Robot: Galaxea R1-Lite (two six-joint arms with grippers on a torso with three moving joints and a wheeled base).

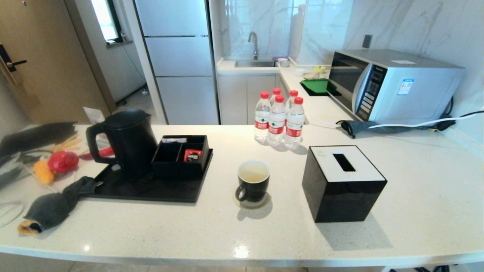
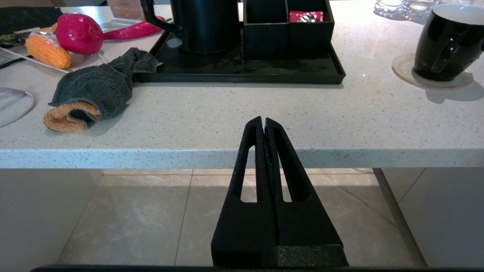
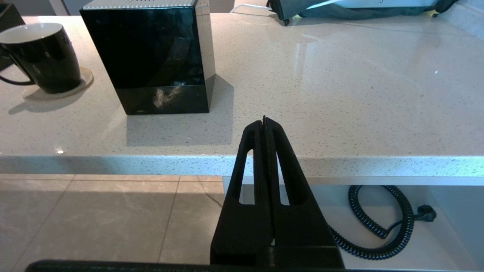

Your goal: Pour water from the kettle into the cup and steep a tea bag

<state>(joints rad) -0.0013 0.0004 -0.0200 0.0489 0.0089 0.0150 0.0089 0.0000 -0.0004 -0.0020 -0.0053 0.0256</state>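
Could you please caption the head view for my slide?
Kettle on black tray, cup holding water.

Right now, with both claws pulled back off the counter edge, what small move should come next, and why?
Probably bring the left claw toward the kettle handle and open it. The kettle stands on the black tray, on the robot's left. The cup holds only a little pale liquid, and no tea bag shows. The right claw is shut too.

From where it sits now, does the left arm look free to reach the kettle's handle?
Probably yes. The left claw is shut, off the counter's near edge. The kettle stands on the tray, handle toward the robot's left. A towel, a corn cob, a red fruit and a red pepper lie low nearby, off the likely path.
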